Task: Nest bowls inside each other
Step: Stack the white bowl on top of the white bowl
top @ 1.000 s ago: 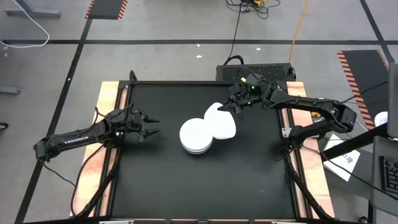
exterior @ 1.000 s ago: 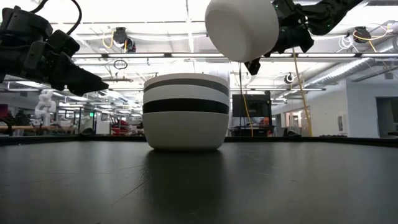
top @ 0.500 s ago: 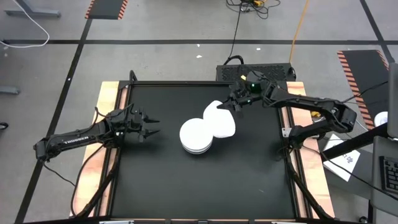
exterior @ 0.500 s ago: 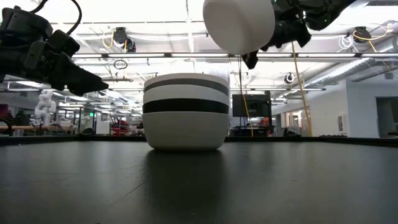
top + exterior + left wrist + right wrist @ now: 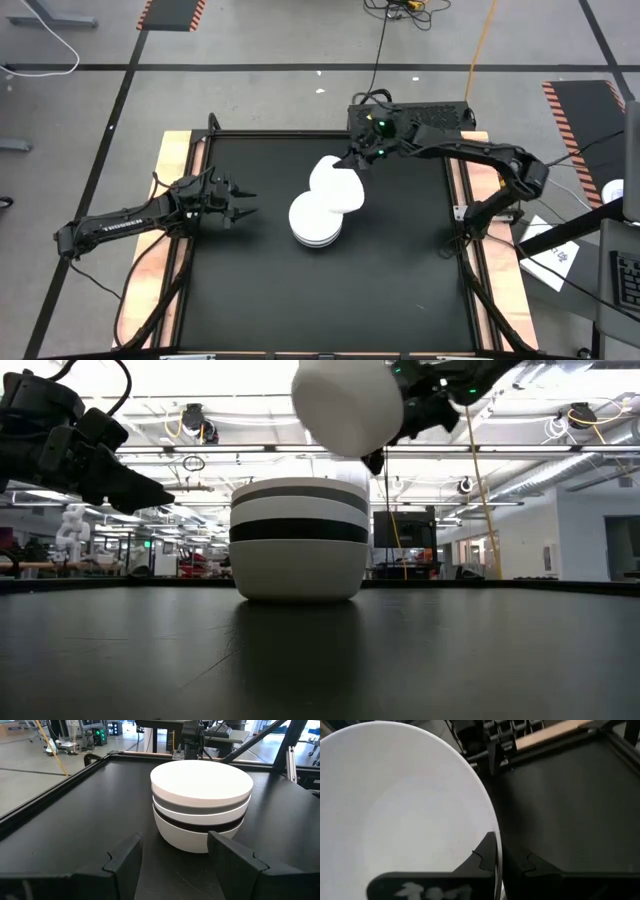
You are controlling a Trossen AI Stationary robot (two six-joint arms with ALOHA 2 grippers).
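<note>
A white bowl (image 5: 335, 183) hangs in the air, tilted, its rim pinched between the closed fingers of the right gripper (image 5: 356, 160). In the right wrist view the two dark fingers (image 5: 486, 851) clamp the rim edge, one inside the bowl (image 5: 400, 805) and one outside. In the low view this bowl (image 5: 347, 405) sits clear above the stack of nested bowls (image 5: 299, 540), slightly to the right of the stack's centre and not touching it. From above, the held bowl overlaps the far right part of the stack (image 5: 316, 220).

The stack stands near the middle of the black table (image 5: 400, 290). Seen from the side it shows a white bowl at the bottom, a black band, a white band, a grey band and a white rim on top; the left wrist view shows the same layers (image 5: 201, 802).

The left gripper (image 5: 240, 203) hovers to the left of the stack, well apart from it, its fingers (image 5: 125, 857) spread partly open and holding nothing, pointing toward the stack.

Open black table surface lies on every side of the stack: a wide stretch on the near side, and more to the left and right. The table's raised edge and wooden border (image 5: 172, 170) frame the surface, well away from the bowls.
</note>
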